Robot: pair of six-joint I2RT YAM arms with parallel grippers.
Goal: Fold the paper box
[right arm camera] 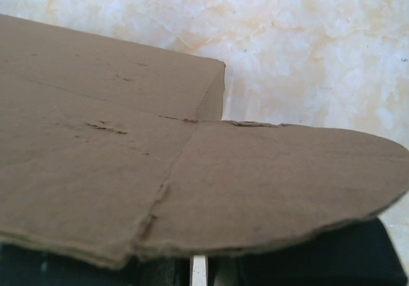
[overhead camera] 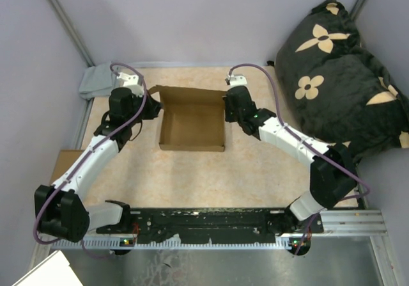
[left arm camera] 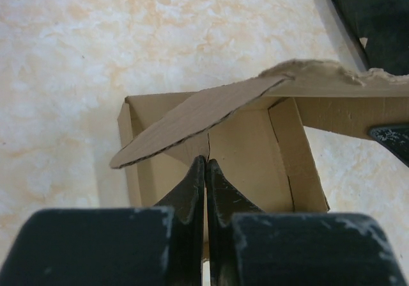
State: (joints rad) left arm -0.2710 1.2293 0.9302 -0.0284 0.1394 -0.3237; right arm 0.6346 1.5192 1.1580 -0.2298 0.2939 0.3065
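The paper box (overhead camera: pixel 192 129) stands as an open brown tray in the middle of the table. My left gripper (overhead camera: pixel 151 109) is at its left wall and my right gripper (overhead camera: pixel 229 111) at its right wall. In the left wrist view the left gripper (left arm camera: pixel 206 164) is shut, its tips pinching a thin flap of the paper box (left arm camera: pixel 249 158), under a rounded flap (left arm camera: pixel 192 116) that leans over the inside. In the right wrist view a rounded cardboard flap (right arm camera: pixel 255 183) lies across the right gripper and hides its fingertips.
A grey folded cloth (overhead camera: pixel 96 81) lies at the back left corner. A big black pillow with tan flowers (overhead camera: pixel 339 68) fills the right side. A small brown cardboard scrap (overhead camera: pixel 64 161) sits at the table's left edge. The enclosure walls stand close behind.
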